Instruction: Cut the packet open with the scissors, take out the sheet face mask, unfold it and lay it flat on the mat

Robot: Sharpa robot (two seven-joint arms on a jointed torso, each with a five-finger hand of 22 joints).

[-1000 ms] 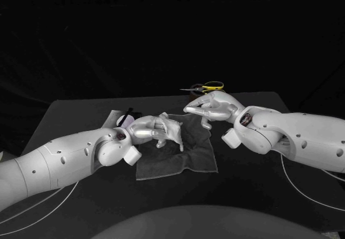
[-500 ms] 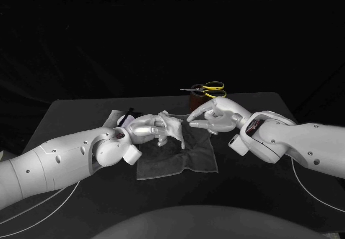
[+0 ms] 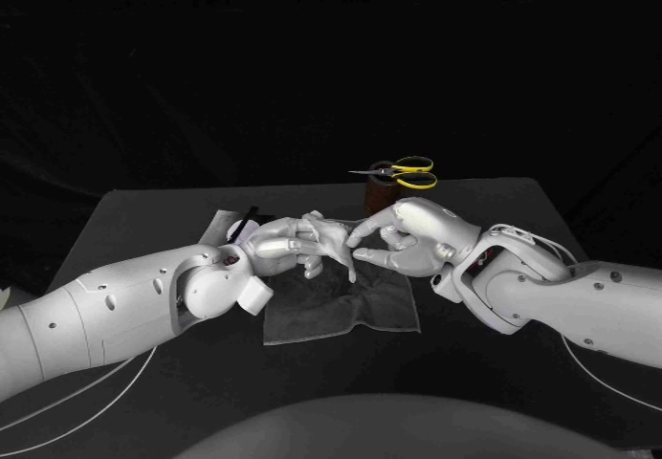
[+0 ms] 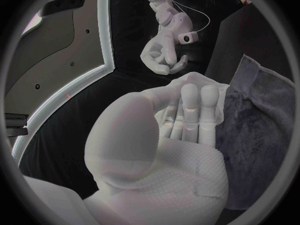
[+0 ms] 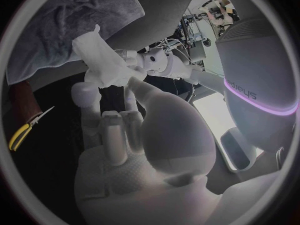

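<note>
Left robot hand [image 3: 283, 247] pinching soft folded white mask [image 3: 338, 244] over fuzzy grey mat [image 3: 345, 306], right robot hand [image 3: 403, 236] spread beside it

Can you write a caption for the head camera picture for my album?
Left hand holds the face mask over the mat, right hand close by.

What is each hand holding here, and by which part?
The left hand grips the folded sheet face mask near its upper end. The right hand, close beside it, holds nothing.
</note>
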